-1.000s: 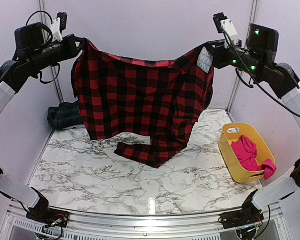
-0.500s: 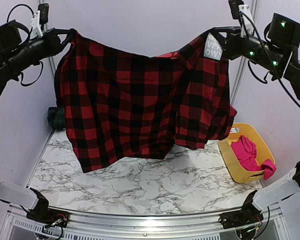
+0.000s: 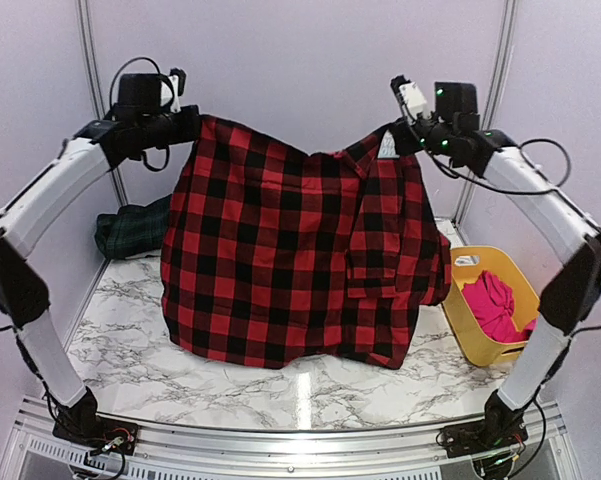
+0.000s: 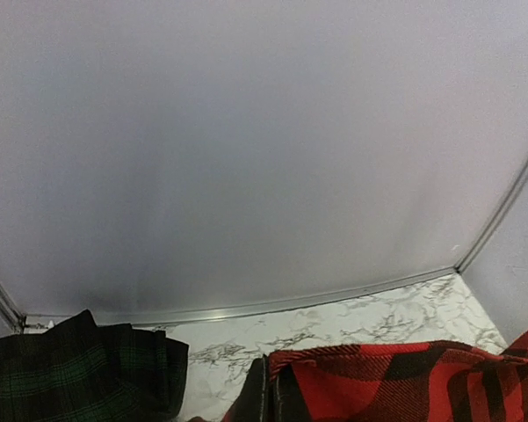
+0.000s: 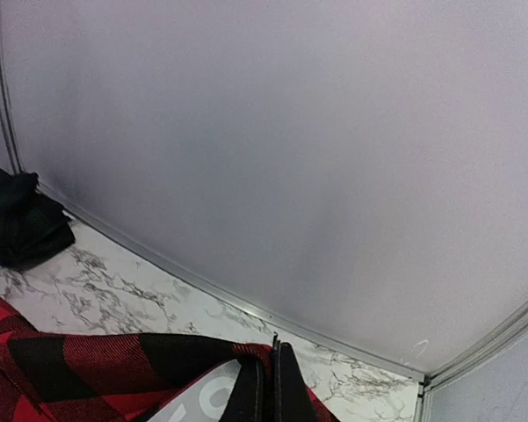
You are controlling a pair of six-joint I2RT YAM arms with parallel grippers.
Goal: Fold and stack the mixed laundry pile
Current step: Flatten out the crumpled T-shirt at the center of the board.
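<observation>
The dark plaid garment [image 3: 130, 228] lies left of the red-and-black checked garment [image 3: 300, 260]. The left pincer [image 3: 194, 124] and right pincer [image 3: 390, 140] are clenched on its top corners, holding it spread. Right of it, the magenta garment [image 3: 492, 305] sits in the yellow tub [image 3: 455, 305].

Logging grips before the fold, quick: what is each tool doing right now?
Left tool: shut on one top corner of the red-and-black checked garment.
Right tool: shut on its other top corner.
</observation>
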